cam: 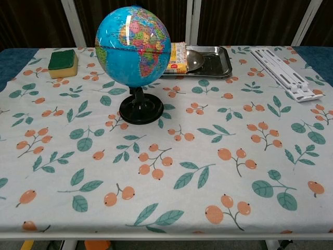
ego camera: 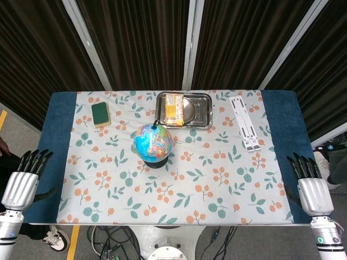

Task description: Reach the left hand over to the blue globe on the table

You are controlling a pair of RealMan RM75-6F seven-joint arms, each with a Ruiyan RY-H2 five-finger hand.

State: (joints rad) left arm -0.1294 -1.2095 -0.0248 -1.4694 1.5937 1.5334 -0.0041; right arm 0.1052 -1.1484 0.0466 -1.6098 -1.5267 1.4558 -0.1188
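The blue globe [ego camera: 153, 142] stands upright on its round black base near the middle of the table, a little left of centre; the chest view shows the globe [cam: 133, 48] large and close. My left hand [ego camera: 24, 177] hangs off the table's left front corner, fingers straight and apart, holding nothing, well away from the globe. My right hand [ego camera: 310, 184] hovers at the right front corner, fingers likewise spread and empty. Neither hand appears in the chest view.
A floral cloth [ego camera: 217, 179] covers the table. Behind the globe sits a metal tray [ego camera: 203, 111] holding an orange packet [ego camera: 173, 108] and a round lid. A green-and-yellow sponge [ego camera: 101, 114] lies back left. A white folded stand [ego camera: 243, 122] lies back right.
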